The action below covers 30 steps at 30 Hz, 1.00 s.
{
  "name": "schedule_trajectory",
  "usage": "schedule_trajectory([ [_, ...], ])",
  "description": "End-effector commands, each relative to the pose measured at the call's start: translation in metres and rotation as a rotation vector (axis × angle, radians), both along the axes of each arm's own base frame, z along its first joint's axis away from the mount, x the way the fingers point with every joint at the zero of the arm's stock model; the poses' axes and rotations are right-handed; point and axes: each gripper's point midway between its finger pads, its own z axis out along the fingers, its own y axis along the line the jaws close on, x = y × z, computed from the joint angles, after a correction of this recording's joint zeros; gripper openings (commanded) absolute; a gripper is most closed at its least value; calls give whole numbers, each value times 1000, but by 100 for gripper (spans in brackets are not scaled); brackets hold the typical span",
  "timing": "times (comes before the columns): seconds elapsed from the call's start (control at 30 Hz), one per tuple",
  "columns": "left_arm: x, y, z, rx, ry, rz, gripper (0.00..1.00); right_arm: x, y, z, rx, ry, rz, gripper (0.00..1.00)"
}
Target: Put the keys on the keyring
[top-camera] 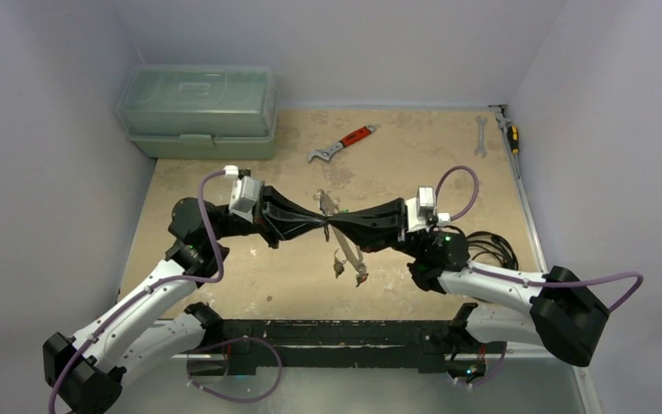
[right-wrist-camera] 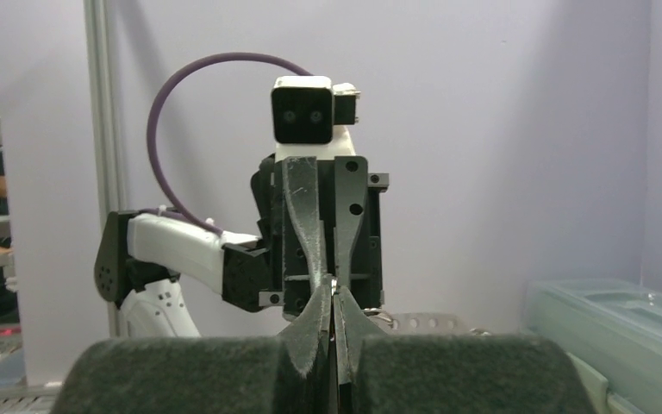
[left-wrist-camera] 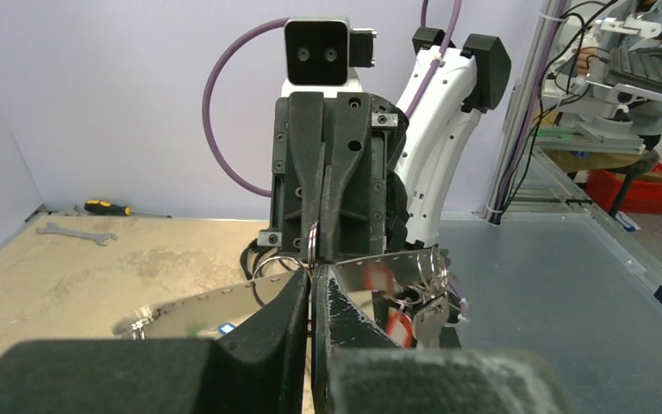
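My left gripper and right gripper meet tip to tip above the middle of the table. Both are shut on the keyring, a thin silvery piece that runs across between the two sets of tips. In the left wrist view my left gripper faces the right gripper, and the keyring shows as a shiny band with small holes. Keys with red tags hang from its right end. In the top view the keys dangle below the grippers. In the right wrist view the right gripper is shut.
A pale green toolbox stands at the back left. A red-handled wrench lies behind the grippers. A silver spanner and a screwdriver lie at the back right. Black cables coil beside the right arm.
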Motion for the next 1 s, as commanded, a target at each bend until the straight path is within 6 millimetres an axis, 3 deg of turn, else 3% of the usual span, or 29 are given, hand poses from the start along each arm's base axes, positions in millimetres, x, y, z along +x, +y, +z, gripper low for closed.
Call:
schedule_trajectory([
  [0.0, 3, 0, 1, -1, -52, 33, 0, -31, -10, 38, 84, -128, 101, 0],
  [0.17, 6, 3, 2, 3, -88, 75, 0, -44, -4, 40, 39, -114, 218, 1],
  [0.6, 12, 9, 6, 18, -119, 145, 0, -44, 4, 27, -32, -93, 243, 29],
  [0.73, 10, 11, 6, 16, -124, 150, 0, -30, 8, 22, -71, -65, 160, 29],
  [0.87, 9, 12, 6, 16, -123, 156, 0, -16, 12, 17, -110, -32, 93, 12],
  [0.97, 10, 12, 5, 18, -120, 159, 0, -11, 15, 14, -130, -17, 74, 7],
])
